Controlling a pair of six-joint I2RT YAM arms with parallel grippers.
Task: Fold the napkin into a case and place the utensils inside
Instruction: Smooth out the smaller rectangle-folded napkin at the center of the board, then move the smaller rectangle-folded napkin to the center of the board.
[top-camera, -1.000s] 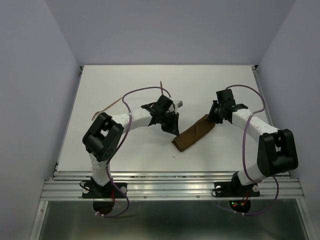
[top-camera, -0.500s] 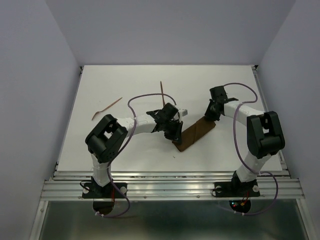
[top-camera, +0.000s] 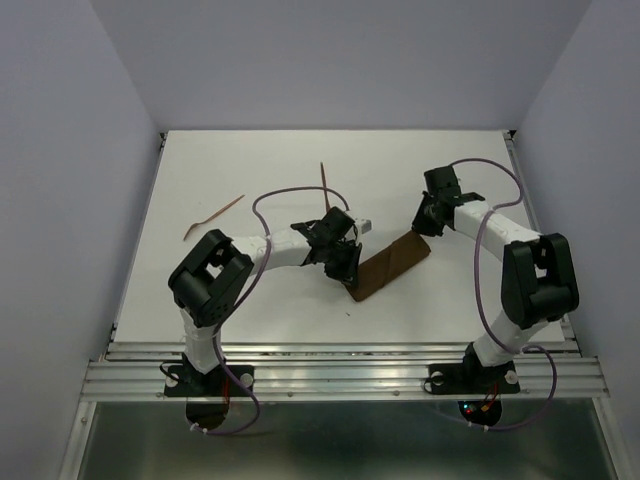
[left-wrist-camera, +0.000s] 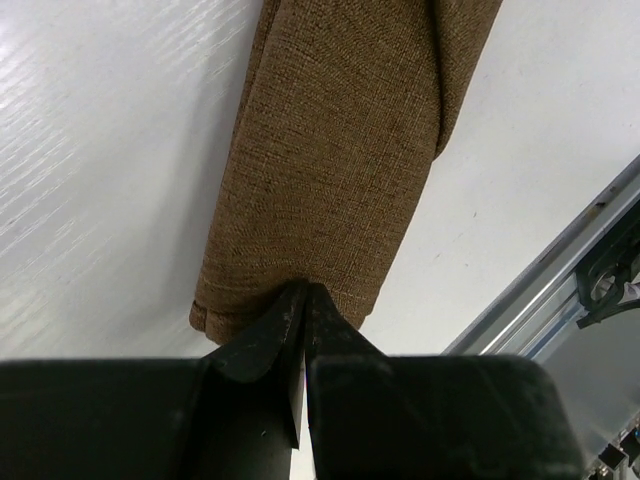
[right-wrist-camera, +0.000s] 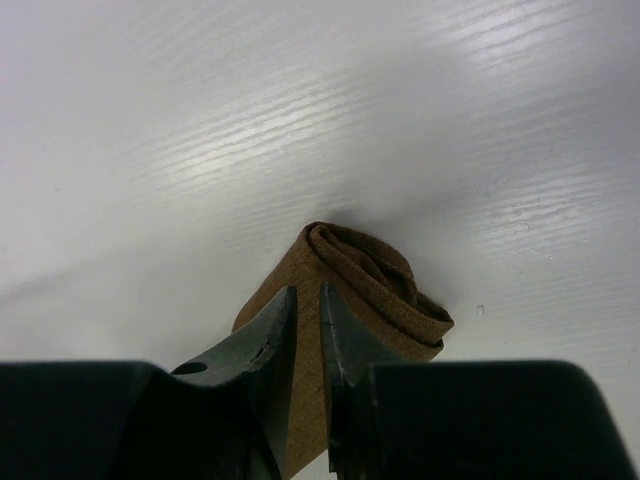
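Left end effector has advanced; tips touch near edge of case.

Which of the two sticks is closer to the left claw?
The stick pointing away mid-table, just beyond the left claw; the other stick lies far off left.

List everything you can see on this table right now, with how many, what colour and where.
folded napkin: one, dark brown, mid-table, lying diagonally
utensil sticks: two, reddish-brown, one at the left, one further back near the middle, both outside the napkin
table: one, white, under everything
rail: one, silver, near edge
cables: two, purple, one along each arm
arms: two, white and black, bases at the near edge
left gripper: one, black, closed, touching the napkin's near end
right gripper: one, black, closed, just above its far end
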